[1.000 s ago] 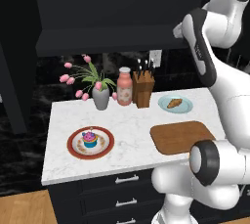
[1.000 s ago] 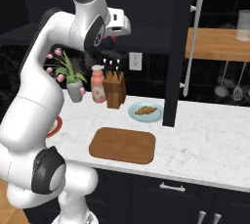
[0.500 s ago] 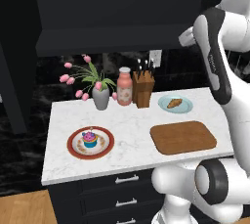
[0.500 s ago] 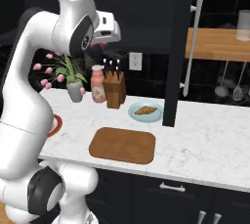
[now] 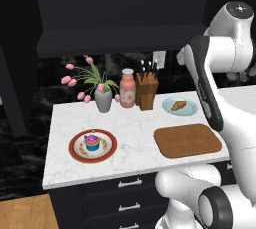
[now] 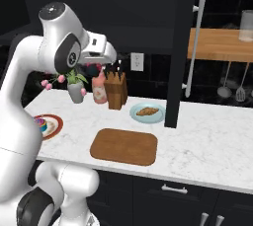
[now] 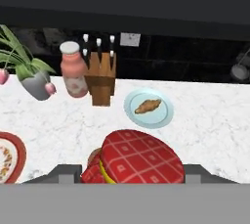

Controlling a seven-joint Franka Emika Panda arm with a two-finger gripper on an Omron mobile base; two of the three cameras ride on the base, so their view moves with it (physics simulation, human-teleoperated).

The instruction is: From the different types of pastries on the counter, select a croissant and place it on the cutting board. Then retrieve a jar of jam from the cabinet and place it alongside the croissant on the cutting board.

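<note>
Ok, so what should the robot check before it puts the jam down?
1. Jar of jam held in the gripper: ok.
2. Free room on the cutting board: ok, nothing lies on it.
3. Croissant on the board: not ok, it lies on the light blue plate.
4. Knife block and pink bottle out of the way: ok, both stand at the back, apart from the board.
5. Jar upright: cannot tell.
</note>
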